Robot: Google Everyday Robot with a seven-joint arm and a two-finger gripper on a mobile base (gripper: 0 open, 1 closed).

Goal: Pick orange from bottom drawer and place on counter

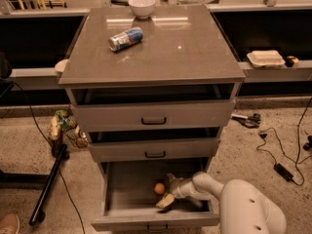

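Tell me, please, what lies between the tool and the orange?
Nothing in the camera view: the open tool sits right beside the orange, over bare drawer floor.
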